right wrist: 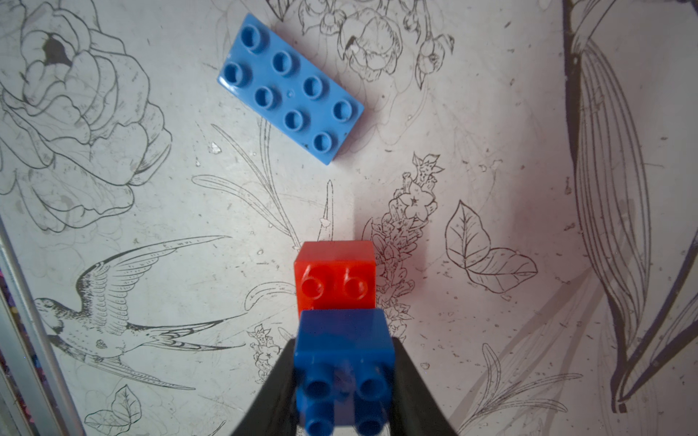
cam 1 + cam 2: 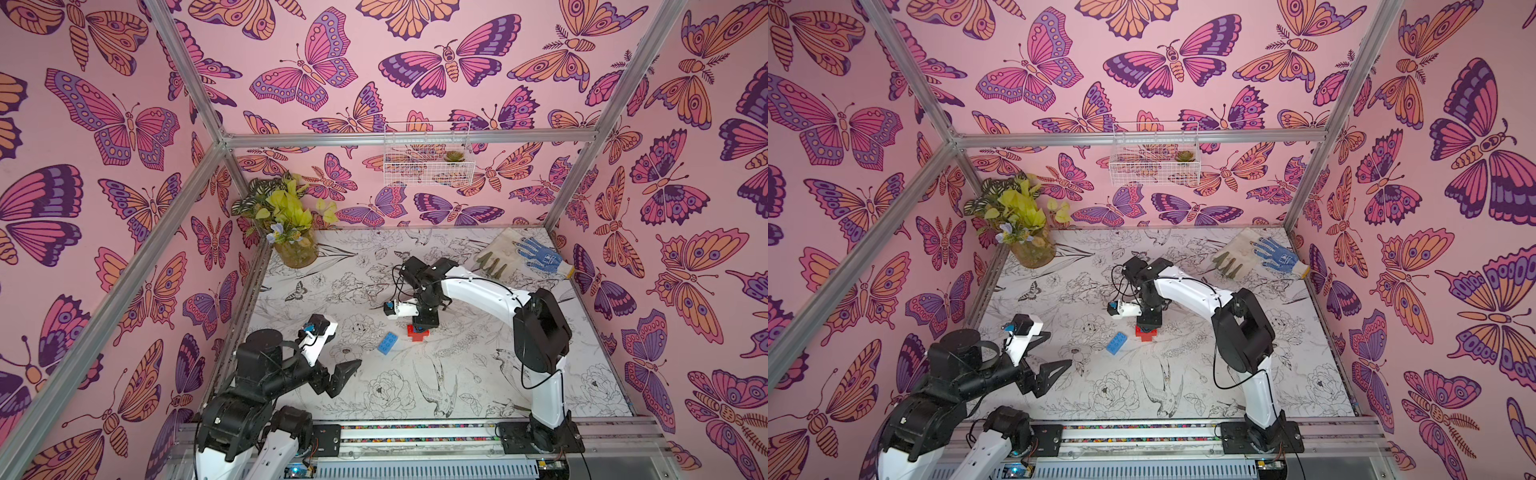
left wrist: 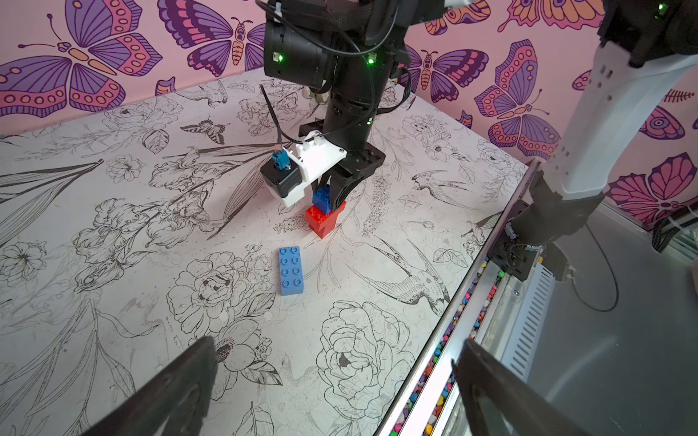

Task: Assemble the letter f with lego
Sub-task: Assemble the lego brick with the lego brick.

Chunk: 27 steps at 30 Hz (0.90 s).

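The black left gripper (image 2: 345, 376) hovers over the near left part of the white tabletop printed with line-drawn flowers and birds (image 2: 415, 390). Its jaws are spread wide and hold nothing; in the left wrist view the two dark fingers (image 3: 189, 381) frame bare table. Behind it, in the far left corner, stands a leafy green plant in a glass pot (image 2: 291, 224).

Nearer the middle, the light-blue long studded plastic brick (image 2: 387, 343) lies flat and loose on the table, studs up, touching nothing (image 3: 291, 270).

Just to its right stand the red studded plastic bricks (image 2: 417, 333), joined in a small stack on the table (image 3: 321, 221). On top of them sits the dark-blue short studded plastic brick (image 3: 321, 198). The right gripper (image 2: 424, 322) points straight down and is clamped on this brick from both sides. In the right wrist view the dark-blue brick (image 1: 343, 347) covers part of the upper red brick and leaves two red studs (image 1: 335, 281) uncovered. How the lower red brick lies cannot be told.

On the back wall hangs a white wire basket (image 2: 428, 166). In the far right corner lie a grey-green work glove (image 2: 494, 259) and a blue-and-white knitted glove (image 2: 538, 253), well apart from the bricks.
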### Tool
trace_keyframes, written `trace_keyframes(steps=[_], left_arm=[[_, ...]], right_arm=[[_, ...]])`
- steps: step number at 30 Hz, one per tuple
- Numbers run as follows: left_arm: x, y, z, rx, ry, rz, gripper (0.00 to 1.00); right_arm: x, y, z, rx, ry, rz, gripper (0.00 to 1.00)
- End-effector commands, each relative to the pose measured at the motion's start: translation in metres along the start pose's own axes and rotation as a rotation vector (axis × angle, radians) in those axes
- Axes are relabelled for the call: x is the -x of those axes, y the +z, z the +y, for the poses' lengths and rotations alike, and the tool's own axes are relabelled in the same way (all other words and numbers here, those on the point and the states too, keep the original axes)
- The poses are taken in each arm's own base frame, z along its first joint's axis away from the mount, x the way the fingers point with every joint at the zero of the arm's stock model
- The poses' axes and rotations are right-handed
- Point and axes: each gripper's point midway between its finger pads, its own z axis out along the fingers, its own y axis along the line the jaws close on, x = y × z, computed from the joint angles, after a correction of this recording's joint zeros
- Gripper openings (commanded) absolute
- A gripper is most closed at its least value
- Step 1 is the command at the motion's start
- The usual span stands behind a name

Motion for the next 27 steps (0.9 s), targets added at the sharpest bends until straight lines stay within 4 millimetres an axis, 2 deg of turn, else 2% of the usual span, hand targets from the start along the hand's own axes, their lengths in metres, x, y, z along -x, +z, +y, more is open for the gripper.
trace_keyframes(steps=[1, 17, 27], left_arm=[[0.0003, -0.0039, -0.0043, -0.009, 0.012, 0.002, 1.00], [0.0006, -0.0045, -0.0040, -0.005, 0.012, 0.002, 1.00], [-0.0010, -0.0068, -0.0045, -0.001, 0.009, 0.019, 1.00]], right_arm=[[-0.0334, 0.0401, 0.0070, 0.049, 0.002, 0.162, 0.26], [-0.0409, 0.0448, 0.0116, 0.048, 0.014, 0.171, 0.30], [-0.0426, 0.0404, 0.0065, 0.038, 0.011, 0.187, 0.34]])
